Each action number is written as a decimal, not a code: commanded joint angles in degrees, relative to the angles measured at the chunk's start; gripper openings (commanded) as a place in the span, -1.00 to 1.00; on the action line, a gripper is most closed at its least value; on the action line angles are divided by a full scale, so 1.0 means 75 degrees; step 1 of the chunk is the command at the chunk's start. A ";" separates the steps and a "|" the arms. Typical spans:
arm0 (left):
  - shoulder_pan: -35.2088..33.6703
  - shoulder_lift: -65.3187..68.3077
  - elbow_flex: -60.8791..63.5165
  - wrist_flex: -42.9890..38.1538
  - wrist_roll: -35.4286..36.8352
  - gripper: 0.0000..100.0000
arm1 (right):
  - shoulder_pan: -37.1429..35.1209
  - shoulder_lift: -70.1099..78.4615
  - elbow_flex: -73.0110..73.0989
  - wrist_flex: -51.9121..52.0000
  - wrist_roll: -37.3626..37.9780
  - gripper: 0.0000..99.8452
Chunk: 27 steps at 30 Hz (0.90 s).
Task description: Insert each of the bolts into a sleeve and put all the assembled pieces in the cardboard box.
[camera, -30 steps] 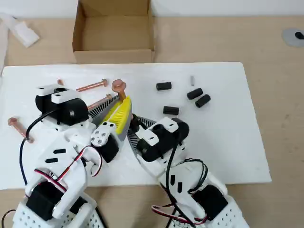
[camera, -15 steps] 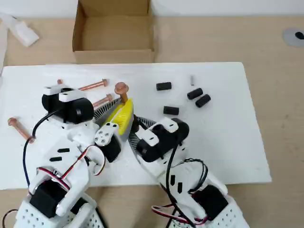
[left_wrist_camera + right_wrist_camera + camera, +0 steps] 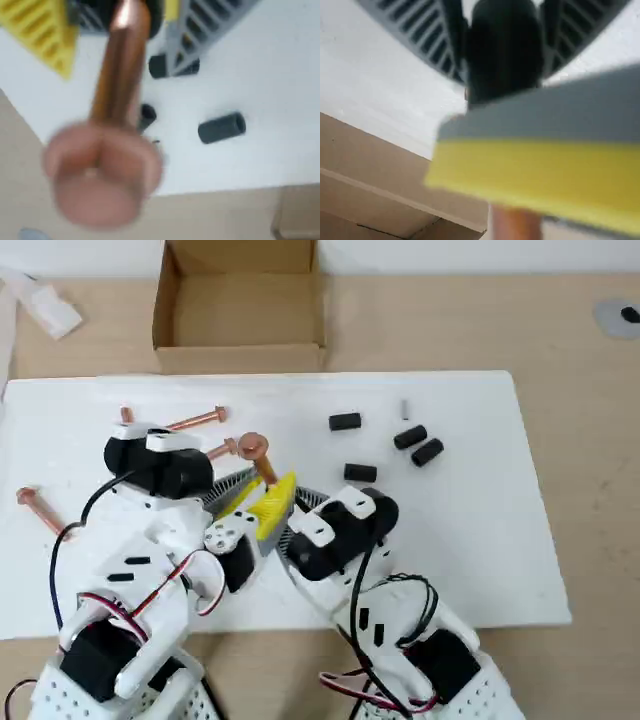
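With the bolt [image 3: 120, 75] pinched in the left gripper [image 3: 258, 490] and a black sleeve [image 3: 505, 35] clamped in the right gripper [image 3: 505, 75], close together above the white mat [image 3: 480, 540], either part could be knocked loose if the axes are misaligned.

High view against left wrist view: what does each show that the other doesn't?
High view alone: loose bolts lying on the white sheet beside the arms. Left wrist view alone: the held bolt seen end-on from its head, its tip meeting a dark sleeve. Shared: that held bolt, the sheet and the loose sleeves on it.
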 commanded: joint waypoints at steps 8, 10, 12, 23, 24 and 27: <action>0.0070 -0.0006 -0.2016 0.1348 0.0070 -0.68 | -0.0053 -0.1143 -0.0604 -0.0176 -0.0059 -0.98; 0.0070 -0.0006 -0.2438 0.1594 0.0082 -0.69 | -0.0041 -0.1143 -0.0627 -0.0223 -0.0047 -0.98; 0.0070 -0.0006 -0.2954 0.1911 0.0082 -0.69 | 0.0111 -0.1143 -0.0627 -0.0246 -0.0035 -0.98; -0.2520 0.0908 -0.4864 0.3376 -0.0574 -0.89 | 0.1201 0.2925 -0.2901 -0.1360 -0.0856 -0.98; -0.3036 0.1143 -0.4794 0.3305 -0.0762 -0.95 | 0.1366 0.3768 -0.3487 -0.1360 -0.0949 -0.98; -0.4185 0.1741 -0.4525 0.3059 -0.1149 -0.99 | 0.1752 0.6148 -0.5492 -0.1360 -0.1196 -0.98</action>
